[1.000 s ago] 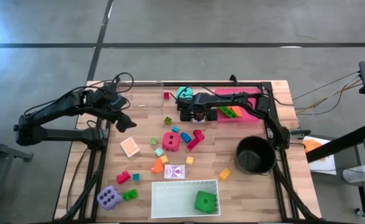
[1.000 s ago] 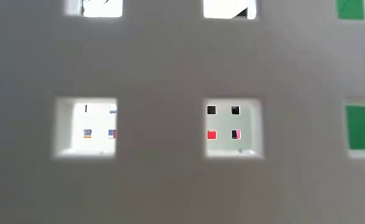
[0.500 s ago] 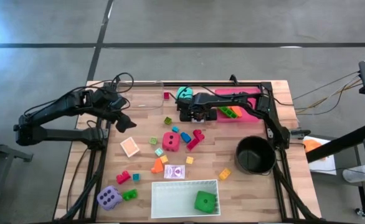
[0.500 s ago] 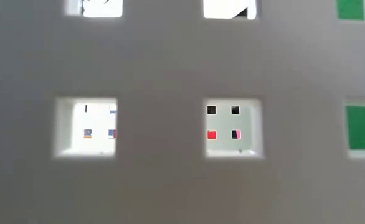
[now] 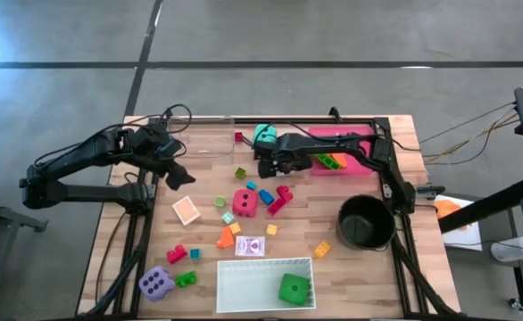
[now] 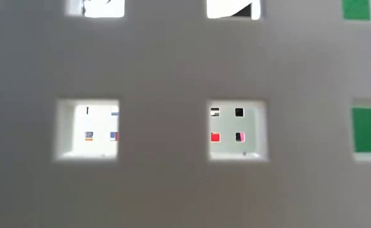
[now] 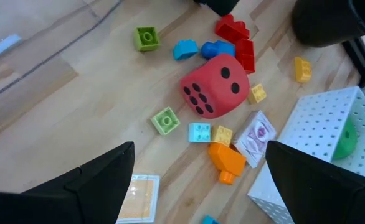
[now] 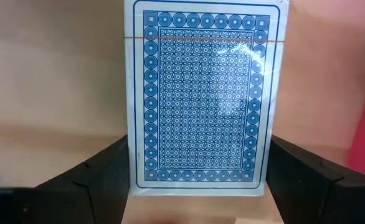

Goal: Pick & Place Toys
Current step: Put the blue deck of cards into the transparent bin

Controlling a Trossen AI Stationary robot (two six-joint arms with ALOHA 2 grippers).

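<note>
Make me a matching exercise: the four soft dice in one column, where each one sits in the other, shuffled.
Dice:
1. red die
2. green die
3. purple die
4. teal die

Places:
A. near a table corner, beside a green block
B. next to the right gripper
C. inside the white tray
D. mid-table, among small blocks

Pairs: 1-D, 2-C, 3-A, 4-B

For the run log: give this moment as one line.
right gripper: at blue-backed card, near pink tray | left gripper: open, hovering left | green die: in white tray
</note>
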